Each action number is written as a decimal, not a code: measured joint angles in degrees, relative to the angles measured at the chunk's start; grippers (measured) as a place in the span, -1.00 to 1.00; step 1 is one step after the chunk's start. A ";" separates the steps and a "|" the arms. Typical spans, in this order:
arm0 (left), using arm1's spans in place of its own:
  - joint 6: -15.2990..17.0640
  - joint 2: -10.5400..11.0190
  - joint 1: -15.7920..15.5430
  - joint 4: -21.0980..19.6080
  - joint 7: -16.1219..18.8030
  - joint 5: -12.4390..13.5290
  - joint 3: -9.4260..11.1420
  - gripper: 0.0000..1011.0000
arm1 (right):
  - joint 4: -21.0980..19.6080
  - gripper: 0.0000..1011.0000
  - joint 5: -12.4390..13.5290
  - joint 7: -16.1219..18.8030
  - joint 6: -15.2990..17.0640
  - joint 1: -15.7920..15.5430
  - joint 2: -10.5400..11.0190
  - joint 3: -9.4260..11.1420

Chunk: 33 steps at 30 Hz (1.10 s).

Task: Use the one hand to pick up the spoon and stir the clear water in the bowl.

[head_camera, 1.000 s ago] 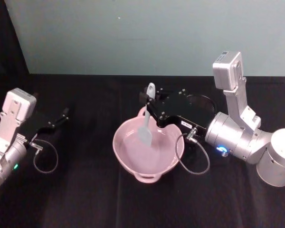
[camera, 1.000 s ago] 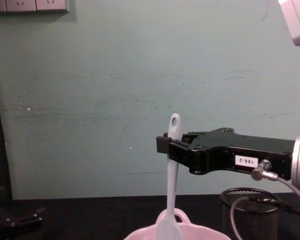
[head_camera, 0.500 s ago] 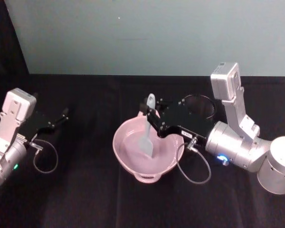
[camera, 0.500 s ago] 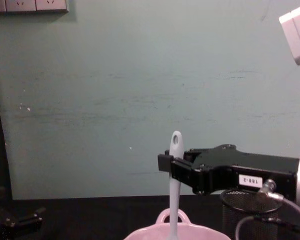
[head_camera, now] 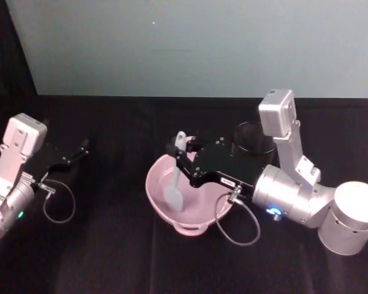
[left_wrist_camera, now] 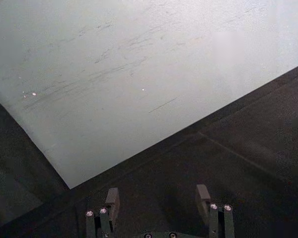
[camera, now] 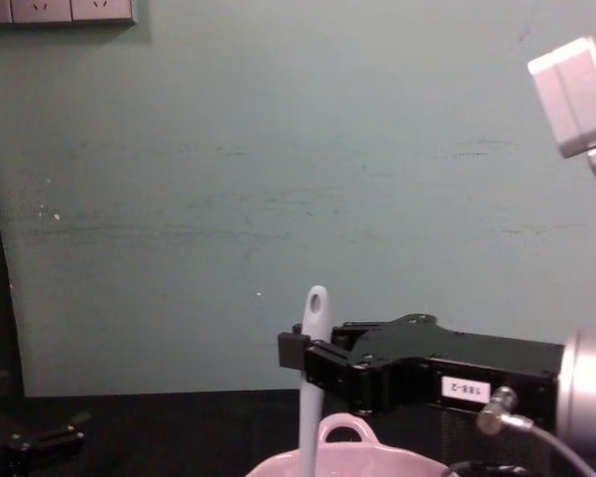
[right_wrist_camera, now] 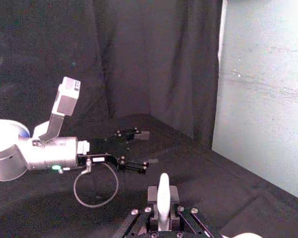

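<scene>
Black-draped table point(head_camera: 110, 257) against a pale teal wall point(head_camera: 172, 43). The right arm point(head_camera: 306, 196), silvery-grey, reaches in from the robot's right toward the table's middle. The left arm point(head_camera: 12, 177) rests at the far left edge, well apart from the work. Its left gripper point(head_camera: 83, 148) lies low over the cloth; the left wrist view shows its two fingers spread apart point(left_wrist_camera: 157, 198) with nothing between them.

The right gripper point(head_camera: 176, 153), a flat black body, extends level above the bowl's far rim. Its jaws are clamped on the spoon's handle a little below the top, as seen from the side in the chest view point(camera: 303, 350) and from behind in the right wrist view point(right_wrist_camera: 162, 198).

The pale pink bowl point(head_camera: 196, 205) sits near the table's centre, directly under the gripper; a small loop handle point(camera: 344, 429) rises from its rim. A black wire-mesh cup point(head_camera: 251, 138) stands just behind the bowl, on the robot's right.

The spoon point(head_camera: 175, 184) — pale, slim-handled — stands nearly upright point(camera: 311, 397), its holed end above the jaws and its flat blade down inside the left part of the bowl.

A grey cable point(head_camera: 236, 223) loops from the right wrist; a white label point(camera: 464, 390) marks the gripper's side.
</scene>
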 joint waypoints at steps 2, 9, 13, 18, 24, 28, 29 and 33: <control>0.00 0.00 0.00 0.00 0.00 0.00 0.00 1.00 | 0.93 -0.76 -0.21 -0.04 -0.50 0.51 -0.87 -0.39; 0.00 0.00 0.00 0.00 0.00 0.00 0.00 1.00 | 4.87 -0.76 -2.14 -1.89 -2.64 2.43 -4.24 -0.89; 0.00 0.00 0.00 0.00 0.00 0.00 0.00 1.00 | 6.59 -0.76 -3.10 -2.60 -3.38 3.32 -5.49 -0.90; 0.00 0.00 0.00 0.00 0.00 0.00 0.00 1.00 | 8.57 -0.76 -5.26 -4.02 -4.16 4.23 -6.60 -0.48; 0.00 0.00 0.00 0.00 0.00 0.00 0.00 1.00 | 9.01 -0.76 -7.60 -5.75 -4.41 4.14 -6.74 0.59; 0.00 0.00 0.00 0.00 0.00 0.00 0.00 1.00 | 8.24 -0.76 -8.41 -6.25 -4.52 3.35 -6.15 1.52; 0.00 0.00 0.00 0.00 0.00 0.00 0.00 1.00 | 7.71 -0.76 -8.71 -6.38 -4.56 2.91 -5.78 1.93; 0.00 0.00 0.00 0.00 0.00 0.00 0.00 1.00 | 6.30 -0.76 -9.26 -6.36 -4.59 1.67 -4.86 2.85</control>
